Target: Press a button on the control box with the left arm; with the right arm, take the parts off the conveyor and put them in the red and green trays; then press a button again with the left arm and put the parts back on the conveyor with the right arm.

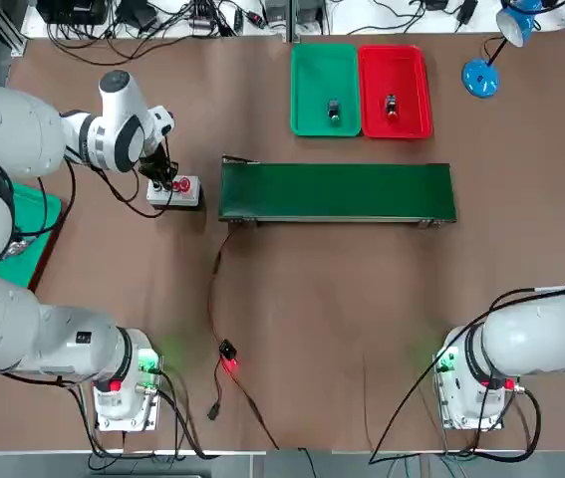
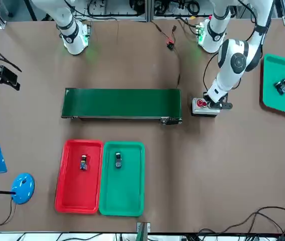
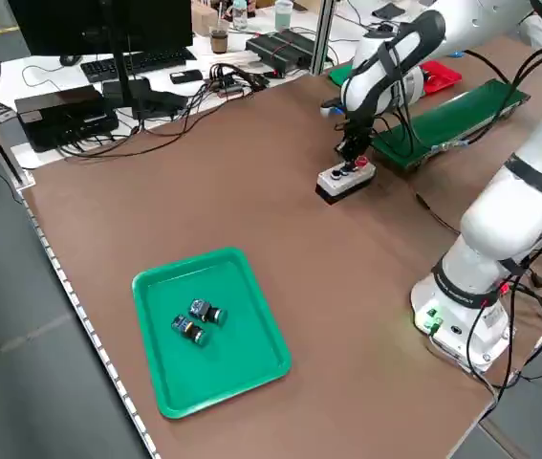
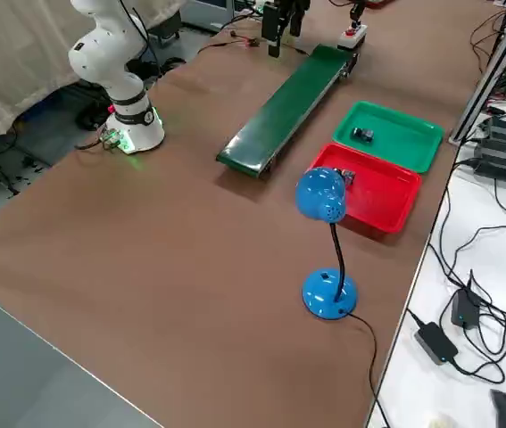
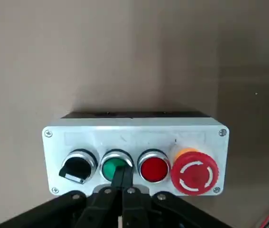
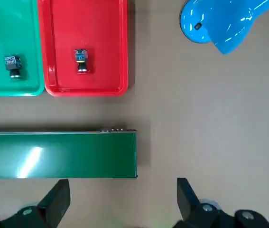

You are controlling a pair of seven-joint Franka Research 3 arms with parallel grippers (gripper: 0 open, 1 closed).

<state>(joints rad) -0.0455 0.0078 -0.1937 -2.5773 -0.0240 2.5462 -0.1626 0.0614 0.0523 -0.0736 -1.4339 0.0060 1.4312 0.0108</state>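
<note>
Now the left gripper (image 5: 123, 190), fingers pinched together, points straight down, its tip on the round green button (image 5: 114, 167) of the grey metal control box (image 1: 174, 190). The right gripper (image 6: 122, 202) hovers spread wide beside the dark green conveyor belt (image 1: 337, 191).

Brown tabletop (image 1: 312, 319). Dark green conveyor (image 1: 337, 191). Green tray (image 1: 324, 60) beside red tray (image 1: 394, 60). Grey control box (image 5: 134, 135): black selector, green button (image 5: 111, 167), red button (image 5: 153, 168), red mushroom stop. Blue lamp (image 4: 326, 232). White arms.
</note>
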